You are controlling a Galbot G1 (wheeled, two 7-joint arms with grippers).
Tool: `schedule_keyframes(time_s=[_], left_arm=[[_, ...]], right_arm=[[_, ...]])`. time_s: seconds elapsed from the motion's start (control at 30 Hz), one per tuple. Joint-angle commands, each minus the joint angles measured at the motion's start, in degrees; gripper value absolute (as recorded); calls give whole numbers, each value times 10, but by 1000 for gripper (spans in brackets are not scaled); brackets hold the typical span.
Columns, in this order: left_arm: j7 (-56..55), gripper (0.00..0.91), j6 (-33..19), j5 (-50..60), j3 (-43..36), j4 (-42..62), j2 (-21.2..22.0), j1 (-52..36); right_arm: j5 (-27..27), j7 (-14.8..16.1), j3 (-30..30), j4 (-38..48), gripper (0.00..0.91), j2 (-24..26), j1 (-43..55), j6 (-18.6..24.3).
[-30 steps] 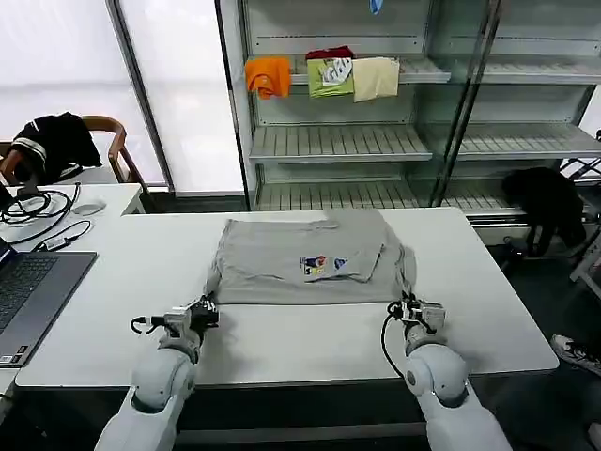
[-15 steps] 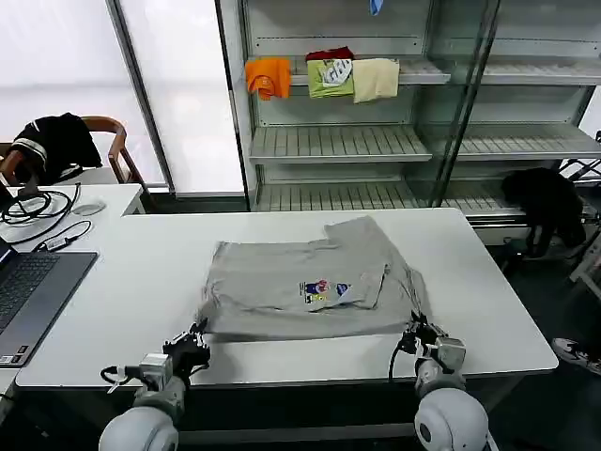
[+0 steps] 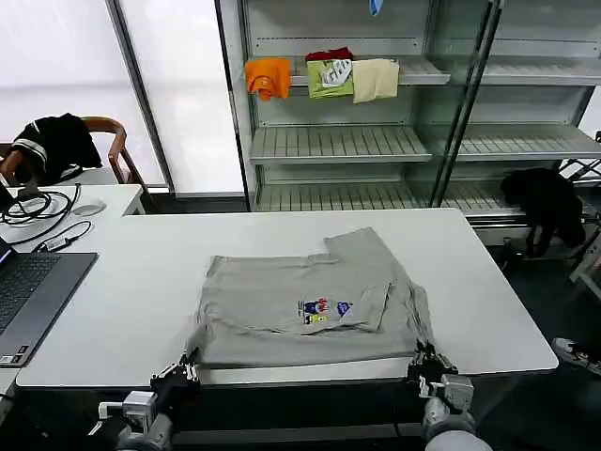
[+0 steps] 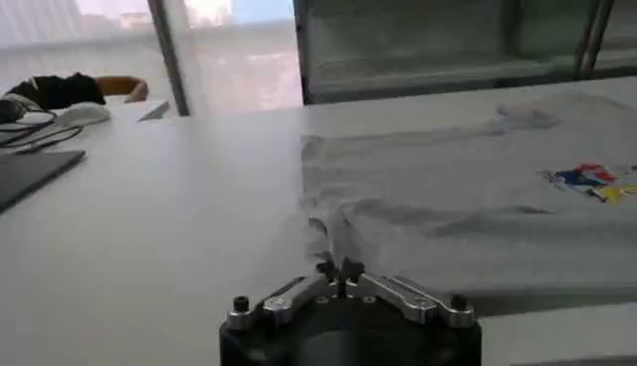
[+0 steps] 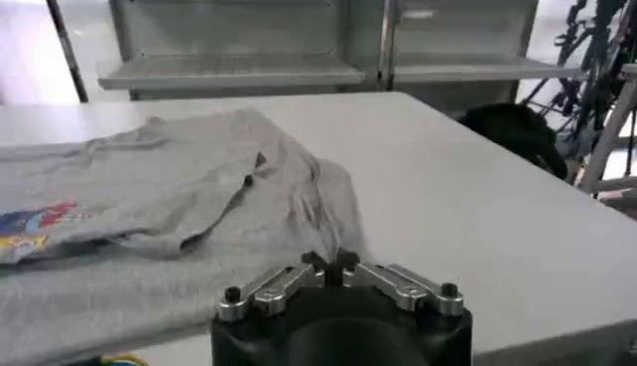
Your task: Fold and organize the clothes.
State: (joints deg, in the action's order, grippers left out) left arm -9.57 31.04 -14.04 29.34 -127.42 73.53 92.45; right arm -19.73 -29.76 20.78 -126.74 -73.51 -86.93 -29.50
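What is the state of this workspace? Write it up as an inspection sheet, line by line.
Surface: white table, T-shirt drawn to its near edge.
Job's things: light grey T-shirt lying partly folded, chest print up, one sleeve flap over the print's side, hem at the table's near edge.
Clutter: laptop on the table's left end.
Grippers: left gripper shut on the T-shirt's near left corner; right gripper shut on its near right corner, both at the table's near edge.
Cables: black cables and a mouse on the side desk.
Surroundings: shelf rack with orange, green and cream folded shirts; chair with a black garment.
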Motion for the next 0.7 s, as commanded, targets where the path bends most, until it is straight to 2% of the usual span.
schedule_keyframes(time_s=[0.03, 0.2, 0.33, 0.53, 0.7], left_arm=[[-1, 907, -5, 5, -1, -16, 5, 36], [-3, 907, 6, 6, -1, -42, 5, 42], [-4, 907, 20, 0, 6, -82, 5, 36], [-7, 907, 21, -22, 42, -114, -13, -24], [-8, 907, 21, -69, 62, -81, -63, -138]], right_arm=[[19, -11, -1, -31, 907, -2, -37, 8], [7, -14, 16, -68, 907, -3, -24, 1], [-9, -9, 52, -68, 907, -12, 30, -19], [-33, 8, 81, -15, 907, -5, 156, -21], [-59, 17, 63, 83, 907, 22, 311, -36]])
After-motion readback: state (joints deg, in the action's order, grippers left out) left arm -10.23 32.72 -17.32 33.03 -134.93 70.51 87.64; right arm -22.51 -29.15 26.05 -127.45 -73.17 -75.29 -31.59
